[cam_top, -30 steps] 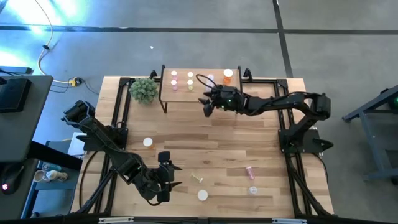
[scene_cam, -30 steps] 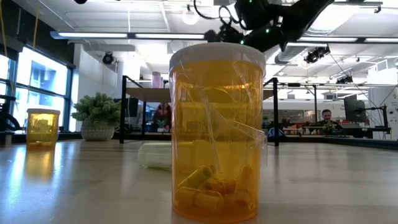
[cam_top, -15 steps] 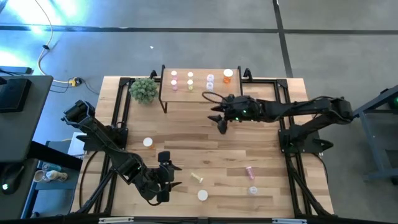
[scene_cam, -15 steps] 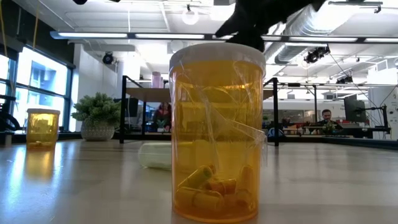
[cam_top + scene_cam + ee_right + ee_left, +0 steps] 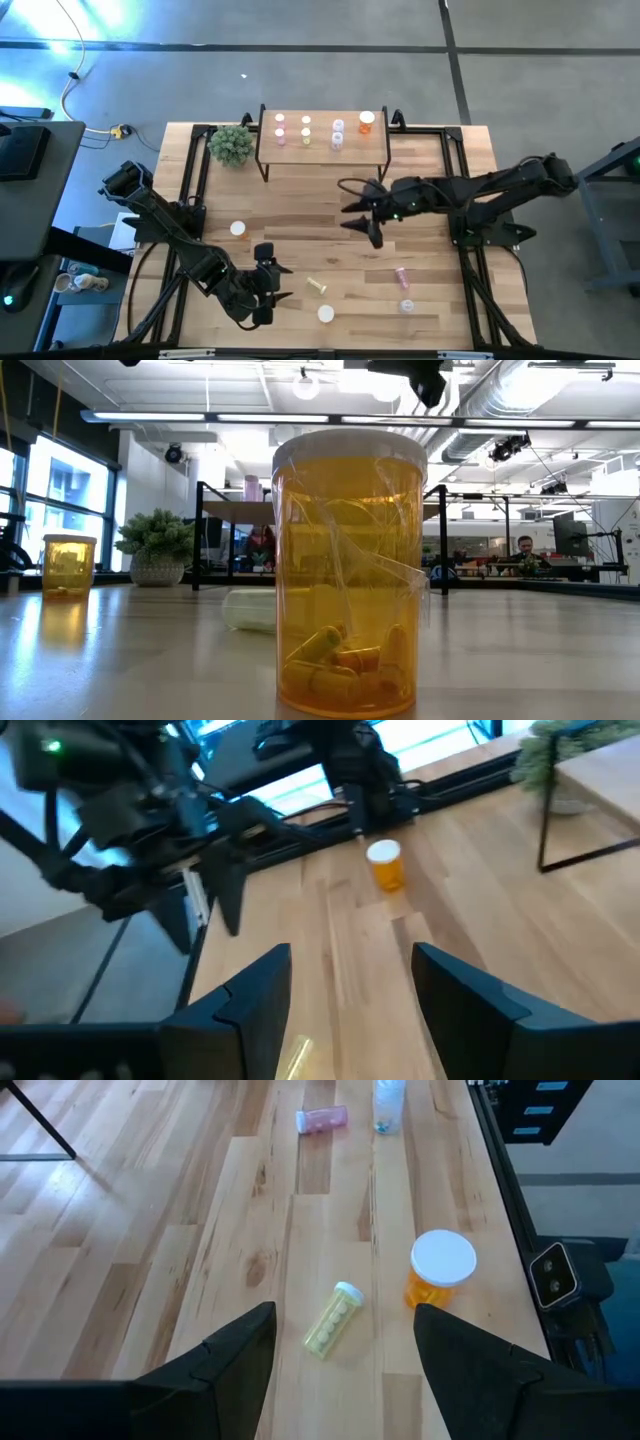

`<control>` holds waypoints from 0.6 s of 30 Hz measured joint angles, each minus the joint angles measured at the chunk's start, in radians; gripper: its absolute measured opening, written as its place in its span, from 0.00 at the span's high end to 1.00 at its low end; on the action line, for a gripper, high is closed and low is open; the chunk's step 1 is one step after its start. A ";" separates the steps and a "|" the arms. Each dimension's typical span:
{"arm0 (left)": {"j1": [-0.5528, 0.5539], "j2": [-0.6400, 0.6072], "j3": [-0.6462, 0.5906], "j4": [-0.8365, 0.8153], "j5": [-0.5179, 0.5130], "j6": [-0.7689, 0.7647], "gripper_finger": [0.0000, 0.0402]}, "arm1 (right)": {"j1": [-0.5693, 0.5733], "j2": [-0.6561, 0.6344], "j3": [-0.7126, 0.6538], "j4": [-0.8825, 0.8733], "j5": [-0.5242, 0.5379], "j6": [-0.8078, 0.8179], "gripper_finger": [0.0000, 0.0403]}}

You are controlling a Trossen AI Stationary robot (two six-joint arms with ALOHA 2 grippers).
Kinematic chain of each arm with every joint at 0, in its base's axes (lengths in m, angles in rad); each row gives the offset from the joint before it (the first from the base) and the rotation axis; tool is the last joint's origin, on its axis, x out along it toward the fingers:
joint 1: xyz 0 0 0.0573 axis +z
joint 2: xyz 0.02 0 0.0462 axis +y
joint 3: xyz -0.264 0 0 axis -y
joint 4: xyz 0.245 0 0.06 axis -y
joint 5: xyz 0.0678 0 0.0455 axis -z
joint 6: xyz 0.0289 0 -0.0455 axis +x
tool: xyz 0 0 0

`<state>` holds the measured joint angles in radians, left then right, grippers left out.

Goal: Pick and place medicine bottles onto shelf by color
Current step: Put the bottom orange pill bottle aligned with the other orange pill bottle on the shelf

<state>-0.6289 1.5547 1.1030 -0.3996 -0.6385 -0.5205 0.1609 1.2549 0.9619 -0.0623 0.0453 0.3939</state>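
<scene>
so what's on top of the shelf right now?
On the shelf: two pink bottles, two yellow-green, two pale, one orange. Contents can't be seen from above.

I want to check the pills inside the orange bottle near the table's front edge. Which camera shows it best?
The low view: the orange bottle fills the frame, capsules visible inside. The high view shows only its white cap; the left wrist view shows it upright. The right wrist view misses it.

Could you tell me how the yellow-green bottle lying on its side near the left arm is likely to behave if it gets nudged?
The yellow-green bottle lies on its round side on the smooth wooden table, so it would probably roll rather than slide. It looks like small, thin plastic, likely light and easily knocked away. The pills visible inside may shift and make its roll uneven.
</scene>
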 joint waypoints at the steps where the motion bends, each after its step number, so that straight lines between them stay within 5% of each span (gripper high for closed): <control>1: 0.000 0.000 0.000 0.000 -0.001 0.000 0.43 | 0.013 0.000 0.000 -0.001 0.010 -0.001 0.50; 12: 0.000 0.000 0.000 0.000 -0.001 0.000 0.43 | 0.152 0.002 0.000 0.030 0.071 -0.073 0.34; 18: 0.000 0.000 0.000 0.000 -0.001 0.000 0.43 | 0.235 0.063 0.000 0.109 0.221 0.027 0.25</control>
<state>-0.6289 1.5547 1.1030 -0.3992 -0.6399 -0.5207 0.3955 1.3176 0.9619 0.0471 0.2660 0.4214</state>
